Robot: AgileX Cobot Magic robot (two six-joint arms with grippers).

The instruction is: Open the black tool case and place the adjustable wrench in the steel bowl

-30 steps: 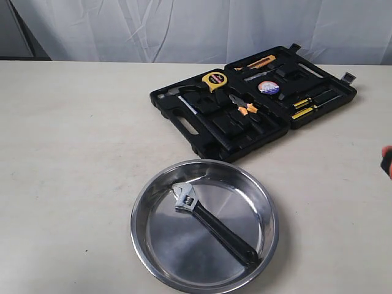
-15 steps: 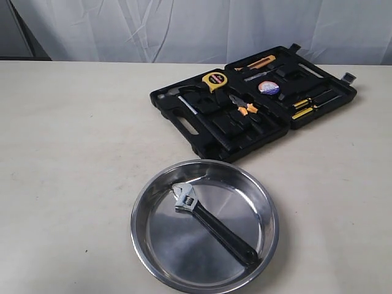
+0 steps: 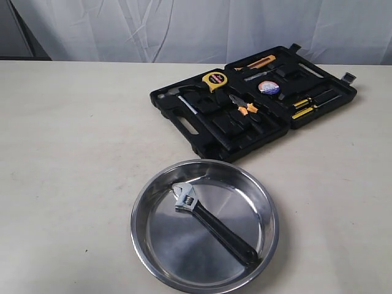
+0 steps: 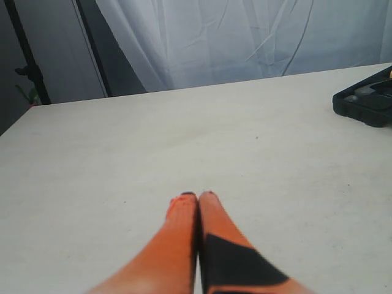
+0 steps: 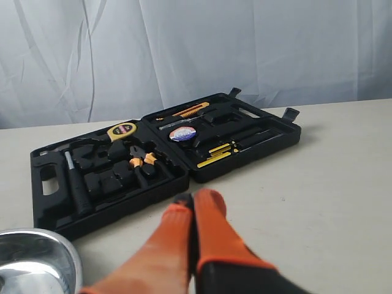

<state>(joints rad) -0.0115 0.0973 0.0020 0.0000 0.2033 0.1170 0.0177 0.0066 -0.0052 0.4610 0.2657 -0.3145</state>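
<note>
The black tool case lies wide open at the back of the table, both halves flat; the right wrist view shows it too. In the steel bowl at the front lies the adjustable wrench, silver head up-left, black handle down-right. Neither gripper appears in the exterior view. My left gripper is shut with nothing in it, over bare table far from the bowl. My right gripper is shut and empty, held well above the table and away from the case, with the bowl's rim off to one side.
Inside the case sit a yellow tape measure, orange-handled pliers, a silver-headed hammer, yellow-handled screwdrivers and a tape roll. A corner of the case shows in the left wrist view. White curtain hangs behind the table.
An orange and black gripper tip at the right edge of the exterior view a second ago has left the view. The bowl, wrench and case have not moved.
</note>
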